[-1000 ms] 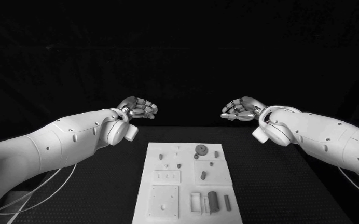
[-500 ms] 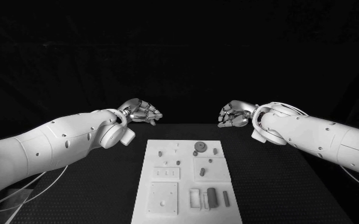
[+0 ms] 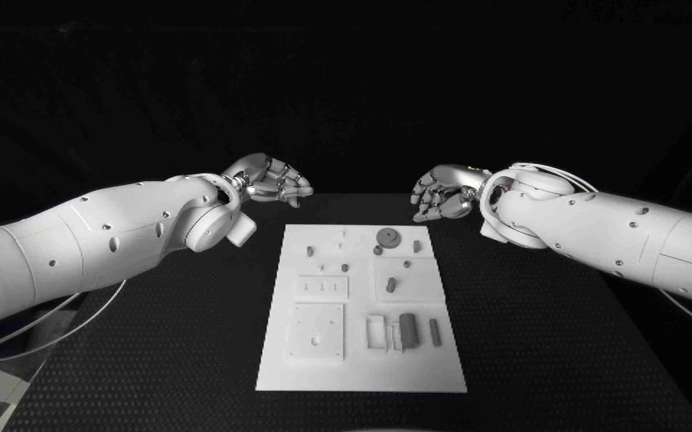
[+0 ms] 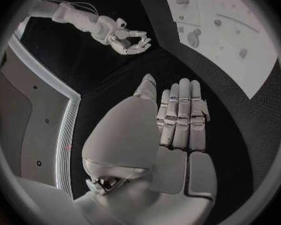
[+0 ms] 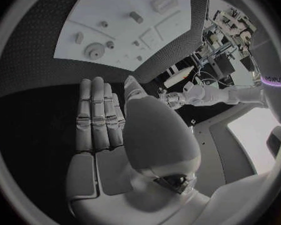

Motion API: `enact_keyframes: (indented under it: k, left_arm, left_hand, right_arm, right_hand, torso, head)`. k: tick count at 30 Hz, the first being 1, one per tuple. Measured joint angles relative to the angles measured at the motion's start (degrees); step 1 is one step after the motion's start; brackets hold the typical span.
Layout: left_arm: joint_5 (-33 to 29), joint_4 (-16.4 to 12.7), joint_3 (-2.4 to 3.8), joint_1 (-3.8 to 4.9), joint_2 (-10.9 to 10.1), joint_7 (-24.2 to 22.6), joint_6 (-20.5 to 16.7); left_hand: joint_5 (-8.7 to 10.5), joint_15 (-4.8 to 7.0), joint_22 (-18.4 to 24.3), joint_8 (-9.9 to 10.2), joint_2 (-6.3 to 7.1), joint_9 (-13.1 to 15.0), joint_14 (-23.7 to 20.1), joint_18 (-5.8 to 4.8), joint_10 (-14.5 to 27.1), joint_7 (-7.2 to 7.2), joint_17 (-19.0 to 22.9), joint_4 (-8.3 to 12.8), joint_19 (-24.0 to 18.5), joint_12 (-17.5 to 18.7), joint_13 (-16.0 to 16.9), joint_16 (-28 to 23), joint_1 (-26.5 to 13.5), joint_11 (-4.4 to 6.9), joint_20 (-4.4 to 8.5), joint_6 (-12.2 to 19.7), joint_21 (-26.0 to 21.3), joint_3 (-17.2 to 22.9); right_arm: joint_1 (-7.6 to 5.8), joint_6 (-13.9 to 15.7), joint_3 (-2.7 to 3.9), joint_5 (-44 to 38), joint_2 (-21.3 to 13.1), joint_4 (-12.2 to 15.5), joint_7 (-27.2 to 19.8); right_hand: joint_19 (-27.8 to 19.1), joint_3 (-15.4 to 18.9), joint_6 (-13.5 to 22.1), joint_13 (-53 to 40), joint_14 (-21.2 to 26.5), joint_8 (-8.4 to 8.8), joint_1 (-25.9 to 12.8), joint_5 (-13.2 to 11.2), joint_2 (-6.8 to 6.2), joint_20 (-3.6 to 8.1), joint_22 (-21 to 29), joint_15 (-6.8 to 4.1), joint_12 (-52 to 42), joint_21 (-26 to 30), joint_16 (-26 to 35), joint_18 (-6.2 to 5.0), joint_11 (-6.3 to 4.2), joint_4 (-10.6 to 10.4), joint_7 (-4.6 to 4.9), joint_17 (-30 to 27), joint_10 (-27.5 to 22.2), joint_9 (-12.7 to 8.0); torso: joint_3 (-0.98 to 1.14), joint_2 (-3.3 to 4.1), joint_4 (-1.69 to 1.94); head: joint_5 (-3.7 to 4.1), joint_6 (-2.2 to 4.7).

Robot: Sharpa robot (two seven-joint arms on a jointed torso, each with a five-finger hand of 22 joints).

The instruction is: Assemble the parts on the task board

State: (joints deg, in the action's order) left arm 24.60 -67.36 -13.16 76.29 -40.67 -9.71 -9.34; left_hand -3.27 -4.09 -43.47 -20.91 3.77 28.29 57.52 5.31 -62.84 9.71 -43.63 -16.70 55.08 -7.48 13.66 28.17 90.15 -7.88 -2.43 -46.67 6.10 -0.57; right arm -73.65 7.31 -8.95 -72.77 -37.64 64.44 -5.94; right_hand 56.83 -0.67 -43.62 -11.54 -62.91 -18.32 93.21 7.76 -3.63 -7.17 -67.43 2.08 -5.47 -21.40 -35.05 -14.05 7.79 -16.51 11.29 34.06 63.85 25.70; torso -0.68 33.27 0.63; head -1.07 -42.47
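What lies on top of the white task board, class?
Small grey parts lie on the task board: a round gear-like piece at its far end and an upright block nearer. No hand covers it; recess depths cannot be judged.

Small parts (image 3: 408, 328) on the task board (image 3: 361, 372), among them a round gear-like piece and short pegs.

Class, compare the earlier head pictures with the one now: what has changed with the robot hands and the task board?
The whole head view has shifted, so the camera moved, not the task board. The left robot hand and right robot hand still hover past the board's far end, holding nothing, and look a little closer together. The parts, such as the round part, lie as before.
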Motion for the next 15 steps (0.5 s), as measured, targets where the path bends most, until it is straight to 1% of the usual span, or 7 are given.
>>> enact_keyframes:
  k: [2,6,8,10,11,14,15]
  left_arm:
    - [-0.08,0.00,0.05,0.01,0.06,-0.09,0.00]
    - [-0.46,0.00,0.36,0.01,0.12,-0.20,0.00]
    - [-0.70,0.04,0.42,0.10,0.12,-0.23,0.00]
    - [-0.87,0.09,0.49,0.24,0.11,-0.25,-0.01]
    - [-1.00,0.09,0.57,0.30,0.10,-0.27,-0.02]
    - [-1.34,0.09,0.66,0.32,0.06,-0.30,-0.05]
    - [-1.47,0.09,0.68,0.32,0.05,-0.31,-0.06]
  left_hand:
    - [0.00,0.00,0.07,0.01,0.00,0.00,-0.39,0.00,0.00,0.00,-0.06,0.00,0.00,0.25,0.01,-0.01,0.00,0.00,0.00,0.00,-0.28,0.00]
    - [0.00,0.00,0.07,0.33,0.00,0.00,-0.40,-0.04,0.00,0.00,-0.06,0.00,-0.20,0.34,0.07,-0.05,0.00,0.00,0.20,0.00,-0.29,0.00]
    - [0.00,0.00,0.13,0.33,0.00,0.00,-0.40,-0.04,0.00,0.00,-0.07,-0.15,-0.20,0.42,0.06,-0.23,0.00,0.00,0.20,0.00,-0.29,-0.16]
    - [0.00,0.00,0.13,0.51,0.00,-0.06,-0.41,-0.85,0.02,0.20,-0.13,-0.15,-0.21,0.63,0.06,-0.23,0.00,-0.02,0.20,0.20,-0.51,-0.16]
    - [0.00,-0.09,0.13,0.57,0.02,-0.06,-0.49,-0.87,0.21,0.21,-0.14,-0.15,-0.21,0.63,0.11,-0.23,-0.02,-0.20,0.20,0.21,-0.51,-0.16]
    - [0.00,-0.22,0.20,0.93,0.30,-0.07,-0.62,-0.87,0.25,0.37,-0.20,0.00,-0.20,1.01,0.12,-0.48,-0.30,-0.25,0.20,0.37,-0.51,-0.32]
    - [0.00,-0.21,0.20,0.99,0.30,-0.12,-0.62,-0.88,0.50,0.52,-0.24,0.00,-0.32,1.28,0.12,-0.49,-0.30,-0.50,0.31,0.51,-0.74,-0.32]
  right_arm:
    - [0.09,0.20,0.00,-0.37,0.41,-0.47,0.13]
    - [0.21,0.55,0.00,-1.08,1.13,-1.36,0.44]
    - [0.22,0.73,0.00,-1.42,1.61,-1.78,0.64]
    - [0.27,0.90,0.00,-1.70,1.87,-1.80,0.80]
    - [0.34,1.00,0.00,-1.87,2.01,-1.79,0.91]
    - [0.47,1.18,0.00,-2.24,2.27,-1.79,1.19]
    - [0.48,1.24,0.00,-2.41,2.40,-1.79,1.31]
  right_hand:
    - [0.20,0.00,0.01,0.29,-0.15,0.22,-0.39,-0.29,-0.39,0.20,-0.13,0.13,0.49,0.00,0.00,0.24,0.11,0.00,0.00,0.40,-0.11,-0.21]
    - [0.44,-0.32,0.60,0.82,-0.33,0.71,-0.61,-0.44,-0.61,0.03,-0.43,0.29,1.17,0.00,0.00,0.14,0.21,0.00,-0.03,1.13,-0.60,-0.56]
    - [0.74,-0.32,0.72,1.06,-0.78,0.99,-0.66,-0.44,-0.66,0.32,-0.65,0.28,1.48,0.00,0.00,0.09,0.10,0.00,-0.14,1.52,-0.72,-0.68]
    - [1.65,-0.32,1.08,1.35,-1.54,1.33,-0.83,-0.44,-0.83,0.41,-0.96,0.31,1.48,-0.49,-0.29,0.08,-0.13,0.00,-0.16,2.07,-0.94,-0.81]
    - [1.99,-0.40,1.09,1.49,-2.06,1.35,-0.83,-0.44,-0.83,0.74,-1.29,0.25,1.48,-0.97,-0.68,0.08,-0.21,0.09,-0.15,2.47,-1.03,-0.86]
    - [2.99,-0.47,1.09,1.82,-2.70,1.64,-0.83,-0.44,-0.83,1.15,-1.95,0.01,1.48,-1.68,-1.57,0.22,-0.36,0.16,-0.15,3.35,-1.18,-0.98]
    - [3.19,-0.47,1.10,1.95,-2.74,1.64,-1.03,-0.44,-1.03,1.35,-2.13,0.00,1.48,-1.80,-1.67,0.25,-0.41,0.16,-0.15,3.67,-1.24,-1.01]
  torso:
    - [0.09,0.49,-0.02]
    - [0.31,1.33,-0.01]
    - [0.42,1.79,0.02]
    - [0.52,2.19,0.07]
    - [0.58,2.43,0.11]
    - [0.66,2.87,0.19]
    - [0.68,3.05,0.25]
  head:
    - [0.12,-1.59]
    - [0.19,-3.98]
    - [0.17,-5.19]
    - [0.08,-5.86]
    - [0.07,-6.14]
    - [0.07,-6.62]
    - [0.09,-6.76]
